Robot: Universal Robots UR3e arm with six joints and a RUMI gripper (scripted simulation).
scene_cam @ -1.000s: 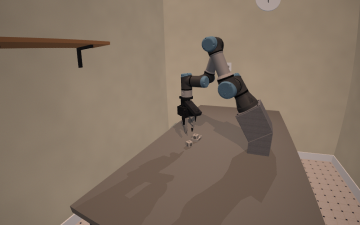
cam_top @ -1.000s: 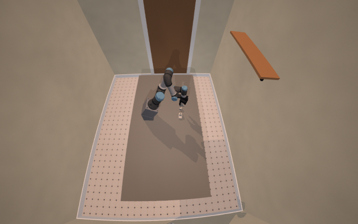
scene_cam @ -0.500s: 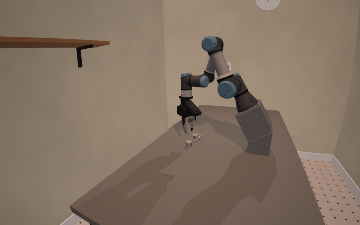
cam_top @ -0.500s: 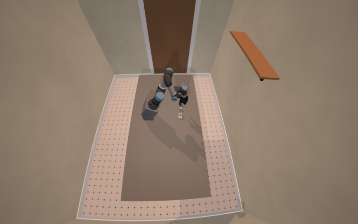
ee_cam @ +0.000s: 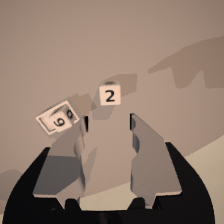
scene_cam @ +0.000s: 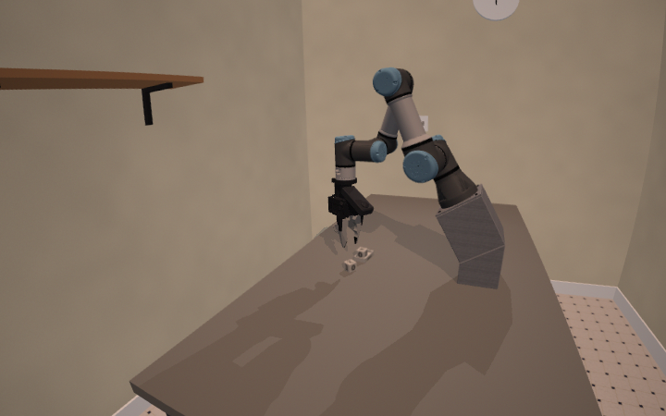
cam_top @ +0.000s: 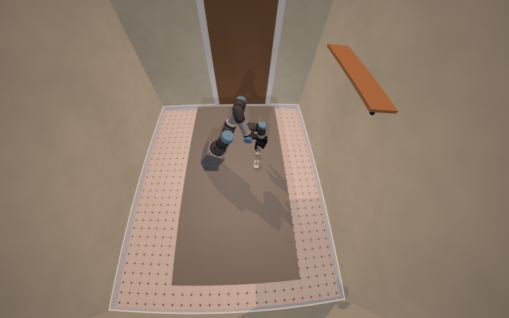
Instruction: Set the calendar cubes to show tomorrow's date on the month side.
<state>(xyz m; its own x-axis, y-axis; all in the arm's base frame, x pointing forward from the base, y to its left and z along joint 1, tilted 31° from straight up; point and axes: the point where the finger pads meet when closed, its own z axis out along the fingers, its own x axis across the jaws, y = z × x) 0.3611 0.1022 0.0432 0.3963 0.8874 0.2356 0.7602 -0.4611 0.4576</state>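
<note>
A small white cube showing 2 (ee_cam: 110,95) (scene_cam: 350,265) sits loose on the brown table, outside the tray. The white calendar tray (ee_cam: 44,123) (scene_cam: 369,254) lies beside it and holds a second cube (ee_cam: 60,120) (scene_cam: 362,252) whose digit reads as a 9 or 6, seen at a slant. In the overhead view the tray and cubes show only as a tiny pale spot (cam_top: 256,163). My gripper (ee_cam: 108,115) (scene_cam: 350,241) (cam_top: 258,151) points down just above the table, short of the 2 cube. Its fingers are narrowed with a gap and nothing between them.
The arm's grey pedestal (scene_cam: 474,235) (cam_top: 212,159) stands on the table to one side of the cubes. The table edge and wall (scene_cam: 314,235) are close behind the gripper. A wooden shelf (scene_cam: 98,80) hangs high on the wall.
</note>
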